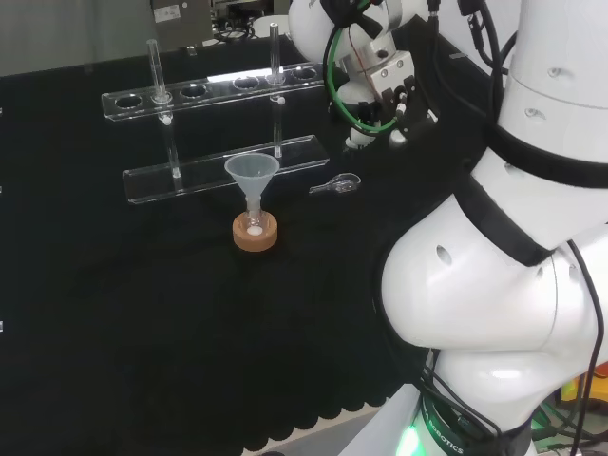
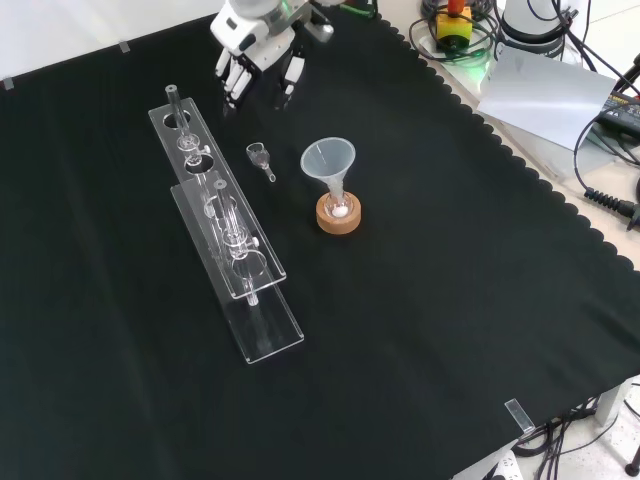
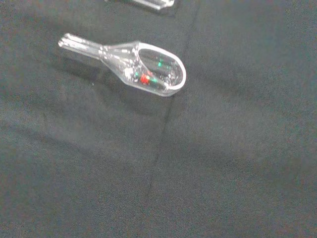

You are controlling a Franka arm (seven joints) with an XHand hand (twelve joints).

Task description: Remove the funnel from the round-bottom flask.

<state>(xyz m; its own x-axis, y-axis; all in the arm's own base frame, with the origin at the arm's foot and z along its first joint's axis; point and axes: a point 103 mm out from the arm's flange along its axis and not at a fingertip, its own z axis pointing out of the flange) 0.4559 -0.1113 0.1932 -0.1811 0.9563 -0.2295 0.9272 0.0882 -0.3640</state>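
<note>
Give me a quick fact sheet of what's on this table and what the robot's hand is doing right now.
funnel: upright, stem down in the flask
flask: small, seated in a cork ring
scoop: clear, lying on the cloth between hand and funnel
rack: clear, with a few tubes standing in it
hand: above the cloth, away from the funnel, holding nothing
task: not started, funnel in place

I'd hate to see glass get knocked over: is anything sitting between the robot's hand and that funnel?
A small clear scoop lies on the cloth between the hand and the funnel, low and flat. The hand hangs above it, so it could probably pass over. The clear rack stands off to the side.
</note>
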